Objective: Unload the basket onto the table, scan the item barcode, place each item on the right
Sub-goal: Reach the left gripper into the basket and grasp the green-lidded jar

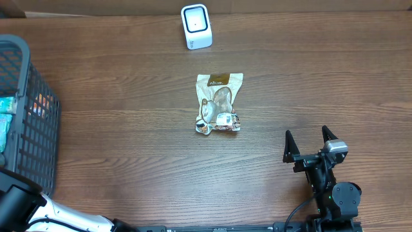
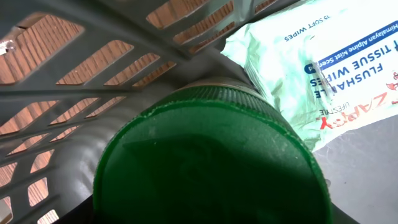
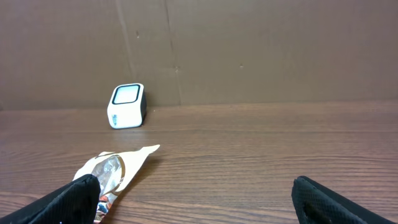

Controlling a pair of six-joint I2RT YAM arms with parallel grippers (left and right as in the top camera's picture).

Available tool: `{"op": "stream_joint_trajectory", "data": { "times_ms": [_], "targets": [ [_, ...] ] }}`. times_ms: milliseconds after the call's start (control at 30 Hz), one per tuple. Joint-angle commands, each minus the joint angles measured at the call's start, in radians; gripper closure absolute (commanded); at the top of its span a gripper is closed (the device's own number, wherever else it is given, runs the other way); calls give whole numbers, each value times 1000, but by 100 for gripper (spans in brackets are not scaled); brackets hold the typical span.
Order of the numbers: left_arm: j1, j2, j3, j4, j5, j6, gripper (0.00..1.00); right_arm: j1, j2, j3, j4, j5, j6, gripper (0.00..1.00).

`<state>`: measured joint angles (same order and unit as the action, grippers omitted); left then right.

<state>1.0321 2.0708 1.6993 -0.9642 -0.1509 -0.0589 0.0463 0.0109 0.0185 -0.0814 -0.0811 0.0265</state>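
Observation:
A round green lid (image 2: 205, 165) of a container fills the left wrist view, very close to the camera, inside the grey basket (image 2: 93, 43). It hides my left gripper's fingers, so their state does not show. The left arm (image 1: 19, 200) appears in the overhead view, at the bottom left by the basket (image 1: 26, 96). The white barcode scanner (image 1: 196, 27) stands at the table's far edge. My right gripper (image 1: 311, 138) rests at the front right, open and empty, its fingertips (image 3: 74, 199) wide apart.
A pale green pack of tissue wipes (image 2: 323, 68) lies in the basket beside the green lid. A gold and white snack pouch (image 1: 219, 103) lies flat mid-table in front of the scanner (image 3: 127, 105). A brown cardboard wall runs behind the table.

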Motion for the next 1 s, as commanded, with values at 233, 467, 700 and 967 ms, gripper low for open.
{"op": "stream_joint_trajectory", "data": {
  "times_ms": [233, 467, 700, 967],
  "targets": [
    [-27, 21, -2, -56, 45, 8, 51, -3, -8, -10, 4, -2, 4, 0],
    [-55, -8, 39, -141, 47, 7, 51, -3, -8, -10, 4, -2, 4, 0],
    [-82, -92, 114, -210, 52, 7, 51, -3, -8, -10, 4, -2, 4, 0],
    [-99, -231, 132, -199, 153, 2, 51, -3, -8, -10, 4, -2, 3, 0]
  ]
}}
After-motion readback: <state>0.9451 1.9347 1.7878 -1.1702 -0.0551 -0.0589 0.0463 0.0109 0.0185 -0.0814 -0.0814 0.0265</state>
